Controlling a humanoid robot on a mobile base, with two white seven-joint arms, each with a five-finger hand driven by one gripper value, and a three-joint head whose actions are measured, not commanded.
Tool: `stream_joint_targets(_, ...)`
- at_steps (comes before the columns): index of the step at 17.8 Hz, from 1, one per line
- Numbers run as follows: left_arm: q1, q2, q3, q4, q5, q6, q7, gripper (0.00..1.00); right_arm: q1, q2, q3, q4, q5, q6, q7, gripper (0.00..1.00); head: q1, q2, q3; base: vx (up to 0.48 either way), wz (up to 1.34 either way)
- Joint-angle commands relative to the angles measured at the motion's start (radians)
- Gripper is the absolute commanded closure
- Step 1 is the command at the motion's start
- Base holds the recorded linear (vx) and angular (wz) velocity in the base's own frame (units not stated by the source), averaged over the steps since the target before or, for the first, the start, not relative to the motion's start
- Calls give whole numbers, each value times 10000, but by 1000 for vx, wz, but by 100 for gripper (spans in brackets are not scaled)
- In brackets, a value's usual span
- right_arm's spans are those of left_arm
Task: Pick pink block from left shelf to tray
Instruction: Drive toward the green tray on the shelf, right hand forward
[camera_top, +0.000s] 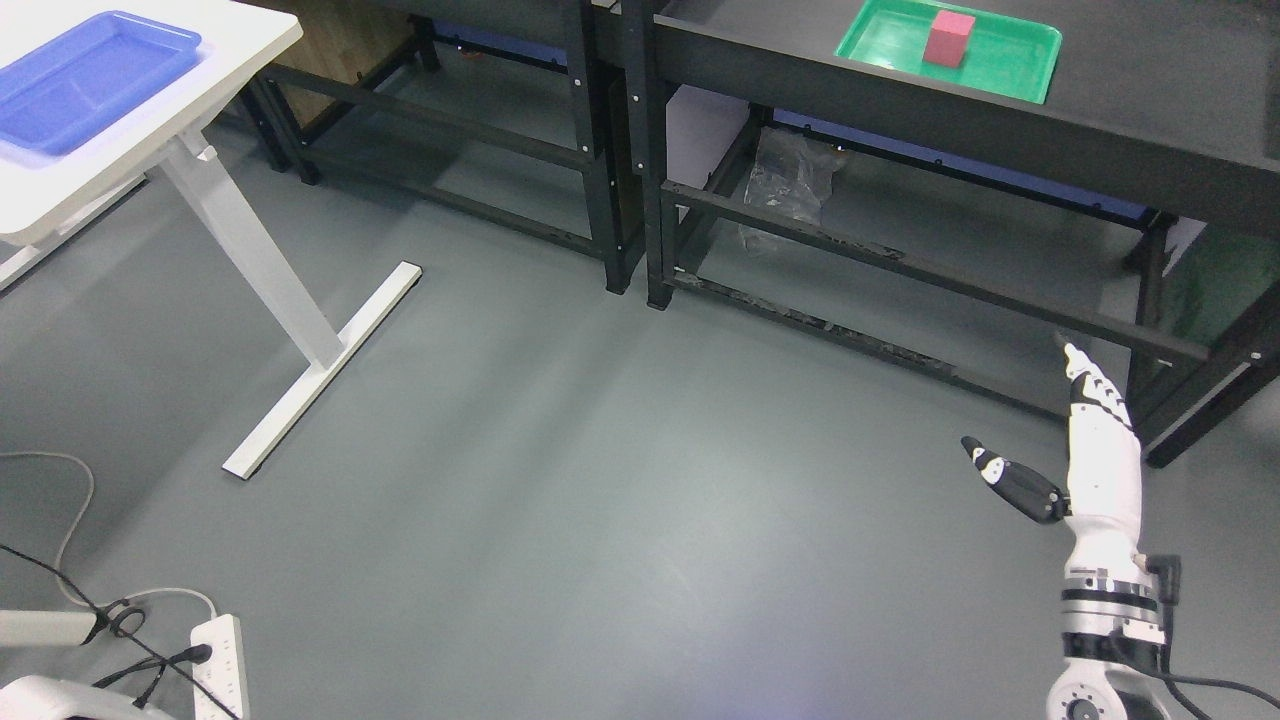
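Note:
A pink block stands upright in a green tray on the black shelf top at the upper right. A blue tray lies on the white table at the upper left, with nothing in it. My right hand rises from the lower right over the floor, fingers straight and thumb spread, holding nothing. It is well below and in front of the shelf, far from the block. My left arm does not show.
Black shelf frames run across the back, with a crumpled plastic bag under the right one. The white table's foot crosses the grey floor. A power strip and cables lie at the lower left.

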Motion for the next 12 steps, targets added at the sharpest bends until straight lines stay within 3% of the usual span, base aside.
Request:
stream_joint_targets(1,91,175,0,0,-15,-7,7,0,-8,-175,-32,-9,13,5,-81,2,0,0,0,249,77)
stream_joint_targets(12,91,175,0,0,-15,-7,7,0,-8,-175,-47,-9,-18,-10,-112,1,0,0,0,271,-36)
